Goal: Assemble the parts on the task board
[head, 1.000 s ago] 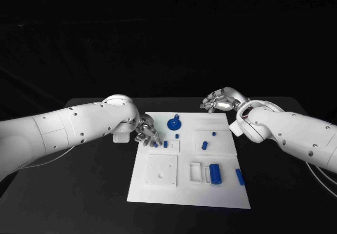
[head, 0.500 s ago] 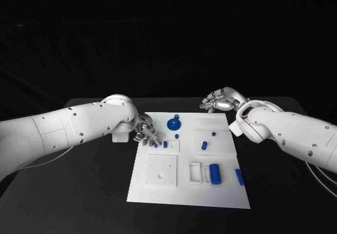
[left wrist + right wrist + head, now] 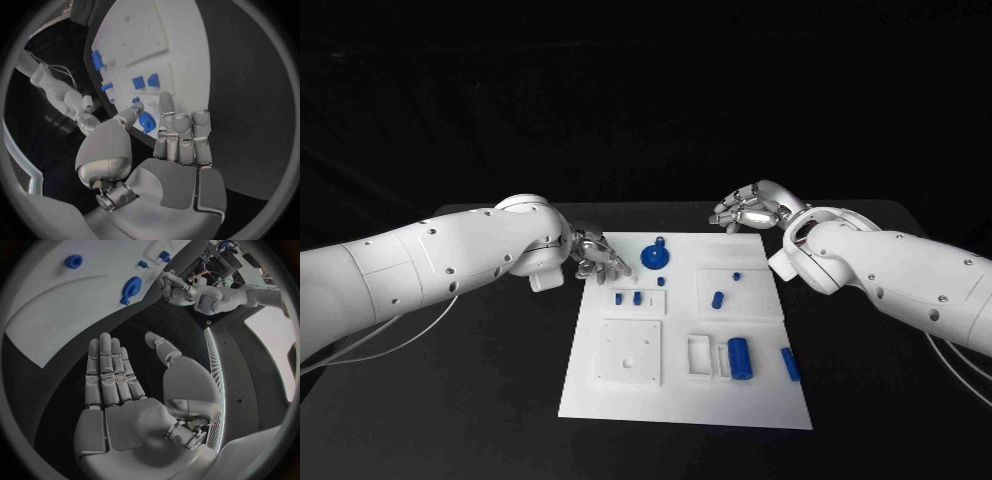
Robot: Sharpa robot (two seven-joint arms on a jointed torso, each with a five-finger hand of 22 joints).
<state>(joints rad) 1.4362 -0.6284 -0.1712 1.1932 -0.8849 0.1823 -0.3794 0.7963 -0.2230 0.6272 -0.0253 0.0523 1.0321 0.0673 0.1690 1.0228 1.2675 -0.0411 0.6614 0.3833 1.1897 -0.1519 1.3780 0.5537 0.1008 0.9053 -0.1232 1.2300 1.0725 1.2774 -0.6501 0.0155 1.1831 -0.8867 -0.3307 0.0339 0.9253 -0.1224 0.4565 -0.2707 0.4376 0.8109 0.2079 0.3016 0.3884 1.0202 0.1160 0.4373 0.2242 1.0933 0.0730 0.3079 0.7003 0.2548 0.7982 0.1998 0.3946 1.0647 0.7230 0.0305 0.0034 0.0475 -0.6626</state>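
Two hands, both empty, fingers loosely curved and close together. Left hand (image 3: 599,255) sits at the task board (image 3: 682,400)'s far-left corner, just beside the round blue part (image 3: 655,256); right hand (image 3: 751,210) hovers past the far-right corner. Head view blurs the fingers; left wrist view gives a bare palm (image 3: 178,150), right wrist view likewise (image 3: 128,400). Two small pegs (image 3: 627,298) stand mid-board, a blue cylinder (image 3: 741,355) lies beside a tray on the near half. Cannot tell what shape the tiny far pieces are.
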